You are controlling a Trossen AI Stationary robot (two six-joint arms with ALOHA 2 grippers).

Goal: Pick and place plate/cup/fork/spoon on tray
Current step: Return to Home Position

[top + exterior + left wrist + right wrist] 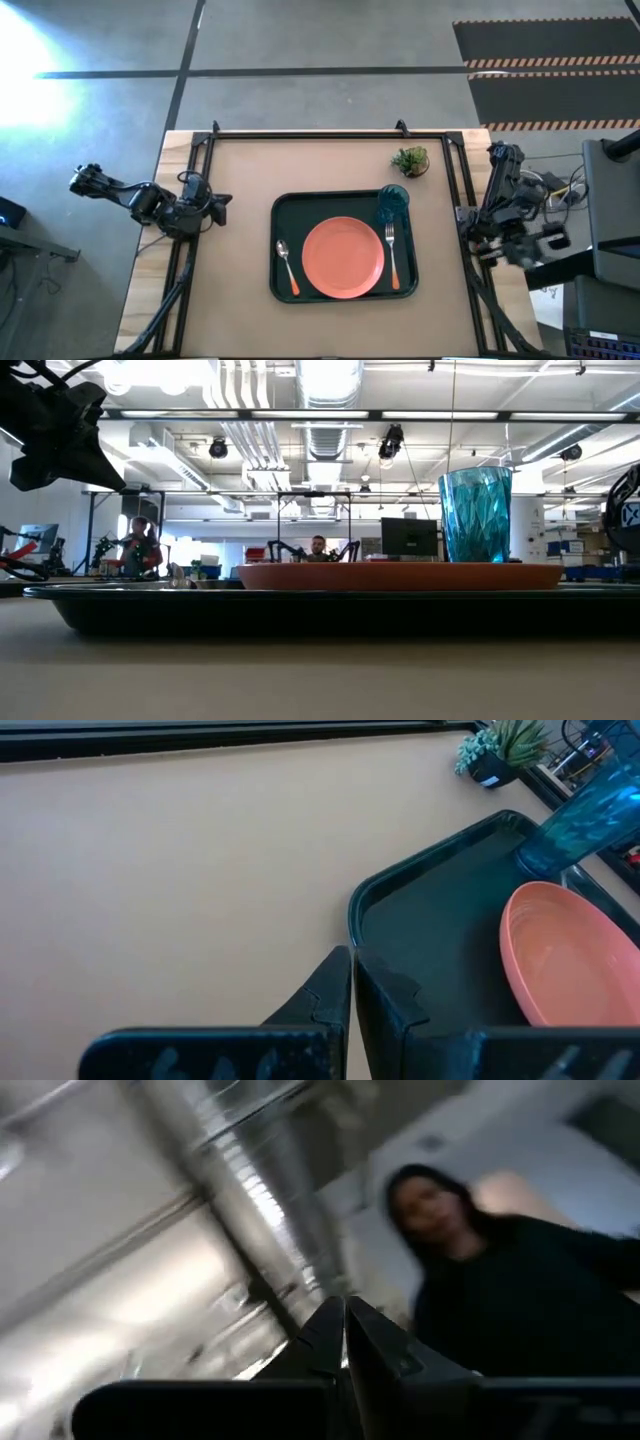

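Note:
The dark green tray (285, 205) lies at the table's middle. On it the orange-red plate (343, 257) sits in the centre. The spoon (287, 266) lies left of the plate and the fork (392, 255) right of it, handles toward the near edge. The teal cup (392, 200) stands upright in the tray's far right corner. My left gripper (352, 960) hangs shut above the table, left of the tray and apart from it. My right gripper (345, 1312) is shut and tipped upward, toward the ceiling and a person; its arm (503, 200) is folded at the table's right edge.
A small potted plant (411, 160) stands near the far right corner, beyond the cup. A black frame (300, 137) runs along the table's far and side edges. A person (520, 1280) is close in the right wrist view. Bare tabletop (240, 170) surrounds the tray.

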